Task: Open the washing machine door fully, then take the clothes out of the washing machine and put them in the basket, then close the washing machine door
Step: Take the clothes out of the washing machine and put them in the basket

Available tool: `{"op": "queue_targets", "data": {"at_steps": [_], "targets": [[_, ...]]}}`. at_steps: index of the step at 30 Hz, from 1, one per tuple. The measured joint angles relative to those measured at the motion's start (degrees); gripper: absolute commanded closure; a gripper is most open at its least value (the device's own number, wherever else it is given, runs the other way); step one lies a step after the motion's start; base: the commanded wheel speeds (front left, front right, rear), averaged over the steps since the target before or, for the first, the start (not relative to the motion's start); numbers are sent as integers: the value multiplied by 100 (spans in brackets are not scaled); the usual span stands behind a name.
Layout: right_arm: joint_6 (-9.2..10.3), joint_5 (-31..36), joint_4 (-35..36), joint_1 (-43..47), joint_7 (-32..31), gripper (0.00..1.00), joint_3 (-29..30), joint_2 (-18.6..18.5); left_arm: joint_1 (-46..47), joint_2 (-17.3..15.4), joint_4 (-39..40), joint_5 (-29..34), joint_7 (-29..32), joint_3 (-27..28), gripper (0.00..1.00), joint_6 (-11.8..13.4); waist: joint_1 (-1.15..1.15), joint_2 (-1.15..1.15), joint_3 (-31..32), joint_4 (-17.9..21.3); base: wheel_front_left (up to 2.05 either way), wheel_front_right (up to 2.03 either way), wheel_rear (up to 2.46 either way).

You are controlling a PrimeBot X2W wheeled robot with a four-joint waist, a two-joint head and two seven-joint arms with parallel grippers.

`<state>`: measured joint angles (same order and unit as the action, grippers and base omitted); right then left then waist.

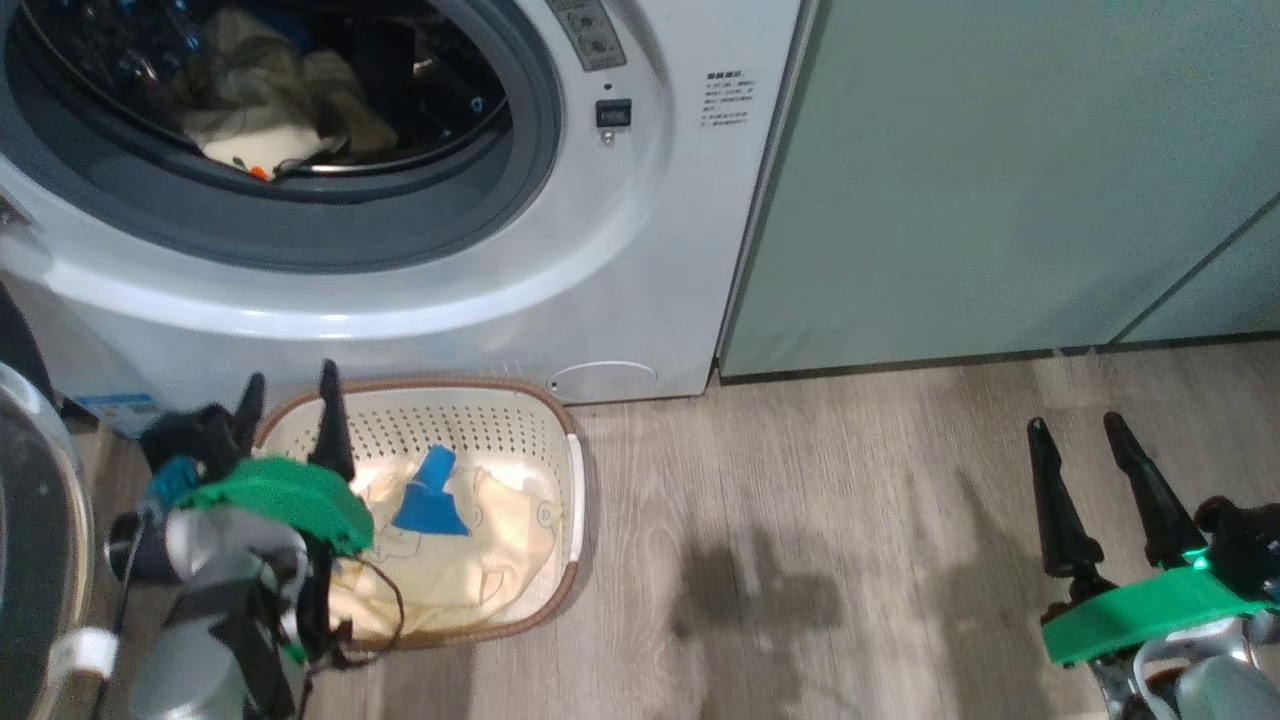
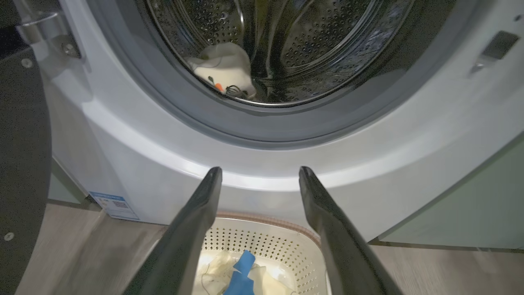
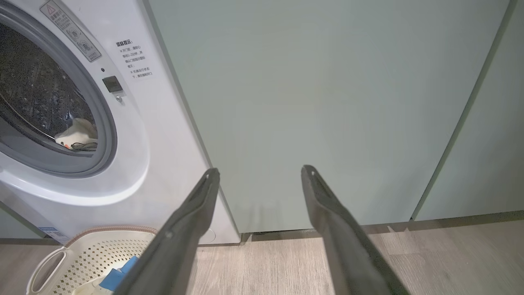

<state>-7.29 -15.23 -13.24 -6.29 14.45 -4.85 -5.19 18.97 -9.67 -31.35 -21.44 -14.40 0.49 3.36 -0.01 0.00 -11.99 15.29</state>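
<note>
Washing machine (image 1: 640, 250): white front-loader, upper left of the head view. Mouth uncovered, grey rubber ring (image 1: 540, 150) exposed all round.

Cabinet panels (image 1: 1000, 180): flat sage green, directly to the machine's right, reaching down to the floor.

Floor (image 1: 800, 560): grey wood-grain boards in front of both.

Door (image 2: 20, 143): swung open on the machine's left side. It shows as a dark slab along the left edge of the left wrist view, with the hinge at its top.

Basket (image 1: 480, 410): cream, perforated, brown rim. It stands on the floor just in front of the machine, below the mouth, beside the round flap (image 1: 603, 380).

Clothes (image 1: 470, 550): one cream-yellow piece with a blue patch lies spread in the basket. A second pale piece with a small orange mark sits in the drum (image 2: 319, 45) at its front lip. The duller folds behind it in the head view may be more fabric or a reflection in the steel – cannot tell.

Left gripper (image 1: 291, 375): fingers spread wide, nothing between them. It hovers over the basket's rear left rim and points at the machine front below the mouth.

Right gripper (image 1: 1073, 422): fingers likewise apart and empty – above bare floor before the cabinet panels, well apart from the basket.
</note>
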Motion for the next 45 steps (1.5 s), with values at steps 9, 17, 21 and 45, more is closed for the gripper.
{"op": "queue_targets", "data": {"at_steps": [9, 17, 21, 45], "targets": [[0, -41, -1, 134, 0, 0, 36, 22, -870, 425, 820, 511, 1, 497, 0, -66, 0, 0, 162, -3, 0, 0, 0], [0, -41, 0, 135, 0, 0, 69, 53, -1037, 590, 1090, 811, 1, 634, 0, -118, 1, 0, 178, -26, 0, 0, 0], [0, -41, 4, 134, 0, 0, 85, 56, -1040, 635, 1137, 979, 1, 655, 0, -125, 1, 0, 166, -36, 0, 0, 0], [0, -90, 87, -32, 0, 0, 111, 157, 1859, -33, -445, 2041, 1118, 19, 0, -64, 2, 0, -523, -20, 0, 0, 0]]}}
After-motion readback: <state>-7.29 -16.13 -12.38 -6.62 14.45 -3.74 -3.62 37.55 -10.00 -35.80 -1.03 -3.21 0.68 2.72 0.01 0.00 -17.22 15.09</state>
